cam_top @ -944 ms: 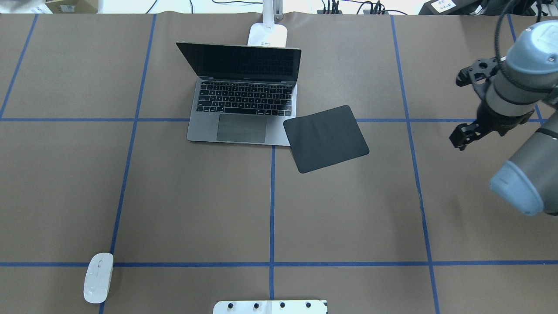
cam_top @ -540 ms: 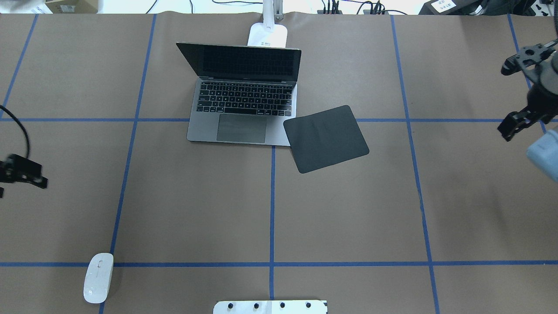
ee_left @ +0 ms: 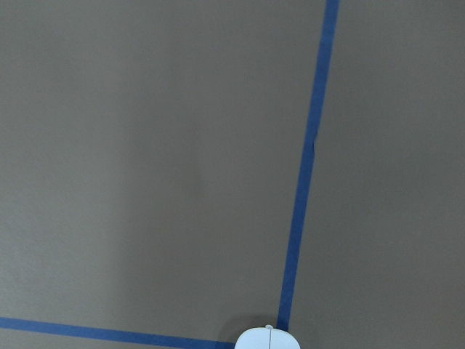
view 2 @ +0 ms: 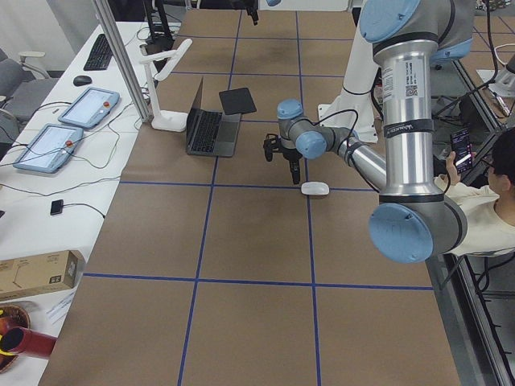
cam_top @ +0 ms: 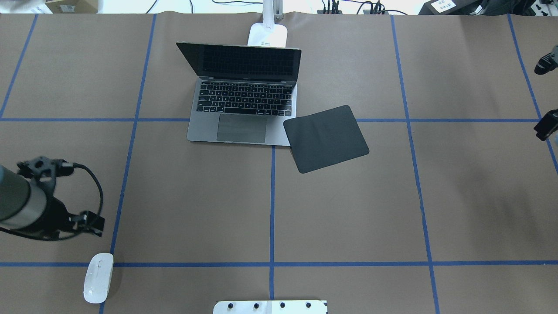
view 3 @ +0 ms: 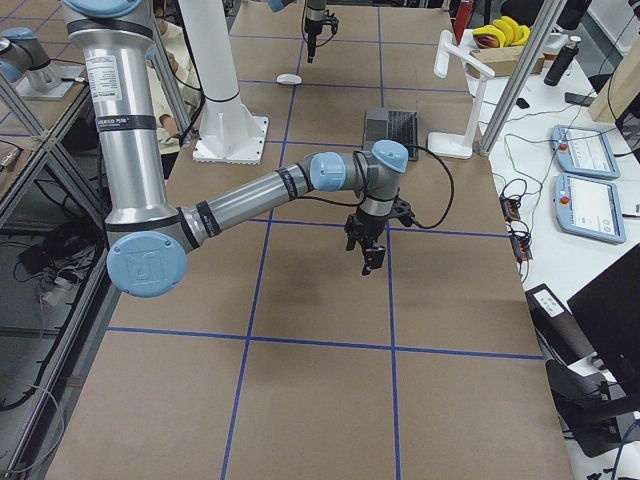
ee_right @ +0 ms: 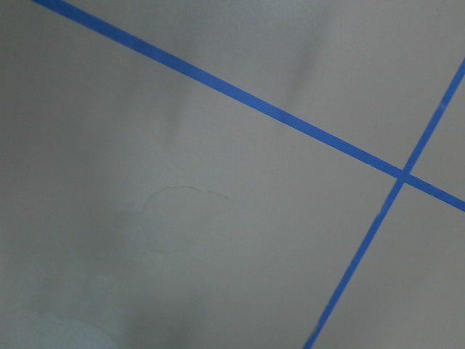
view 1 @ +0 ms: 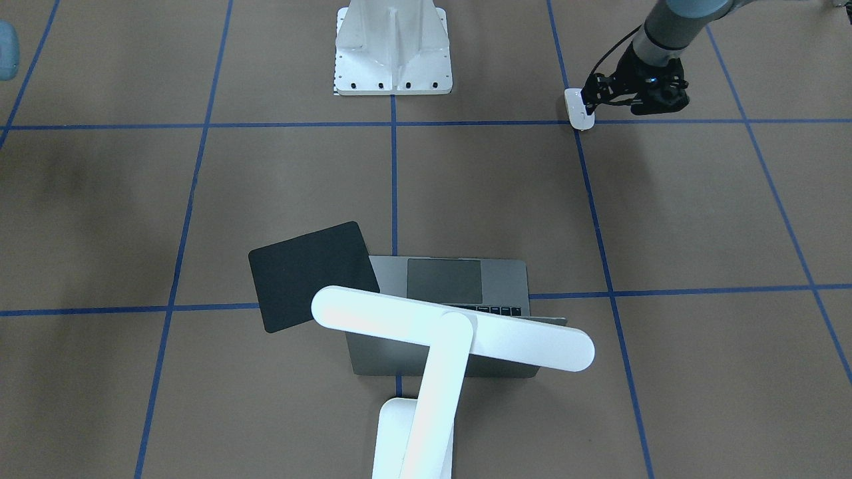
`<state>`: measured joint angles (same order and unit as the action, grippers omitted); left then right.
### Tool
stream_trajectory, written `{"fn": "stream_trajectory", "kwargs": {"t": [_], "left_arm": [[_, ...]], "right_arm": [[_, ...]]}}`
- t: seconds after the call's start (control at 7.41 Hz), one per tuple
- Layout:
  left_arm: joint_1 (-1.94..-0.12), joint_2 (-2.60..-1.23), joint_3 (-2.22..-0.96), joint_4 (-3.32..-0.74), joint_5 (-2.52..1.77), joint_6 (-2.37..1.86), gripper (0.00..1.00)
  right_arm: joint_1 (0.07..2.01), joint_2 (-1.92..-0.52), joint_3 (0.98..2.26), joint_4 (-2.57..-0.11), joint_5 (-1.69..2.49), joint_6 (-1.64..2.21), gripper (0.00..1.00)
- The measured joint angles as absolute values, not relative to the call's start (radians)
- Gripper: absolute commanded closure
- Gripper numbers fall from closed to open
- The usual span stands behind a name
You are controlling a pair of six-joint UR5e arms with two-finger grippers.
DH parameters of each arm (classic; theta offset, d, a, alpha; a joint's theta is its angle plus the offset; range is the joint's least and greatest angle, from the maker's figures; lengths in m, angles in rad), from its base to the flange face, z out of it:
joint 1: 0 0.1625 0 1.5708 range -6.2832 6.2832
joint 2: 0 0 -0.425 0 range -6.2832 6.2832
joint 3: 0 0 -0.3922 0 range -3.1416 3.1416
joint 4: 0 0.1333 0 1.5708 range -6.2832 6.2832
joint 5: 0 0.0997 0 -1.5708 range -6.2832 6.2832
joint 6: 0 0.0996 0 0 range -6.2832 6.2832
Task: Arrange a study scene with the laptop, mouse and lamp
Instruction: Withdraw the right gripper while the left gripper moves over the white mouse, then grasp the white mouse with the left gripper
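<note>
White mouse [cam_top: 98, 278]: lies near left | left gripper [cam_top: 73, 196]: hovers just beside, jaws wide | right gripper [cam_top: 543, 99]: hangs at right edge, jaws wide

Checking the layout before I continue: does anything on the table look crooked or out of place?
The black mat lies askew to the laptop, one corner overlapping its front corner. The mouse sits far from both, on a tape line.
</note>
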<state>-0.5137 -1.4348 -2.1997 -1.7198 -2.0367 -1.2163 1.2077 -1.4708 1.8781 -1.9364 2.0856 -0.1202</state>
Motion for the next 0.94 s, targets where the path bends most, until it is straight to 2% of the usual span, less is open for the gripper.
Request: {"fn": "stream_trajectory", "kwargs": {"t": [0.4, 0.94], "left_arm": [[-0.34, -1.462, -2.179, -1.733, -1.919, -1.279, 0.0], [-0.283, -1.431, -2.135, -1.734, -1.847, -1.264, 0.0]], "right_arm": [[1.234, -1.492, 1.876, -1.936, 2.094, -0.136, 0.0], [1.242, -1.494, 1.876, -1.937, 2.093, -0.136, 0.0]]}}
